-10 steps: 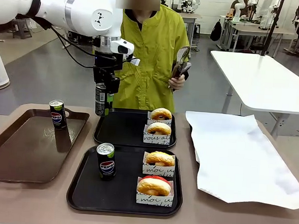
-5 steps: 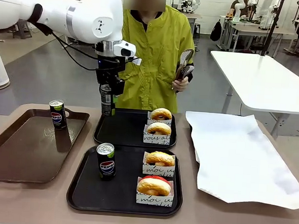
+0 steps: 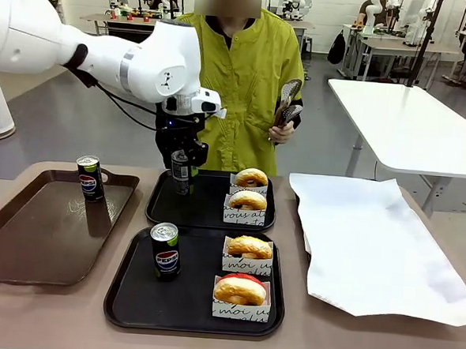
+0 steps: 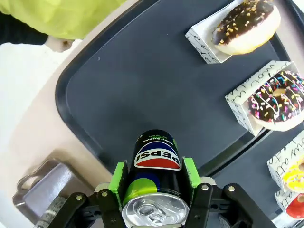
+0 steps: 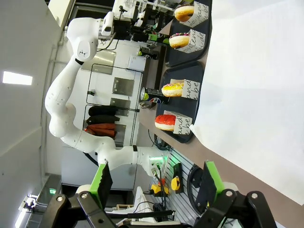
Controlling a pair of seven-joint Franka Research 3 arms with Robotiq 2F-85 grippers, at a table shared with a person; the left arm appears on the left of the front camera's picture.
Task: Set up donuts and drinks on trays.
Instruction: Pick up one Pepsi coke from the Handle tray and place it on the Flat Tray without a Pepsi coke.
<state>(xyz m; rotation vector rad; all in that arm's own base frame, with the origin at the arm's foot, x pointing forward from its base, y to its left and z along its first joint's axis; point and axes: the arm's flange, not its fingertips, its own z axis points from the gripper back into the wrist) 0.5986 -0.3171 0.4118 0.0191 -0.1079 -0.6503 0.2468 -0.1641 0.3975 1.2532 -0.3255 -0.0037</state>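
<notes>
Far left on the bench point(image 3: 326, 338): big brown tray point(image 3: 31, 233) w/ one Pepsi can point(image 3: 89, 177) upright at its far edge, logo legible.

Next, left end effector point(image 3: 181, 171) hangs over the far black tray point(image 3: 185, 207), green pads clamped on a 2nd Pepsi can point(image 4: 154, 185). Can's long axis is vertical, base aimed at the tray's bare left half right below; base looks just clear of the surface, can't tell for sure. In the left wrist view the "PEPSI" print reads upside down, w/ small text above it too fine to read. Coming move, I'd judge: straight down, then release. Left arm is plainly the nearer one.

Near black tray point(image 3: 130, 303): its own can point(image 3: 165, 251) on the left side, "pepsi" readable.

Right of the cans: 4 boxed donuts, 2 per tray. Box script reads "vous al…" on the far tray point(image 3: 245, 215), "moi" on the near point(image 3: 240, 311).

Person's hand point(image 3: 277, 130) holds tongs point(image 3: 285, 98).

Far right: white paper sheet point(image 3: 371, 246). Right end effector point(image 5: 156, 187) is apart, holding nothing, well away from the trays.
</notes>
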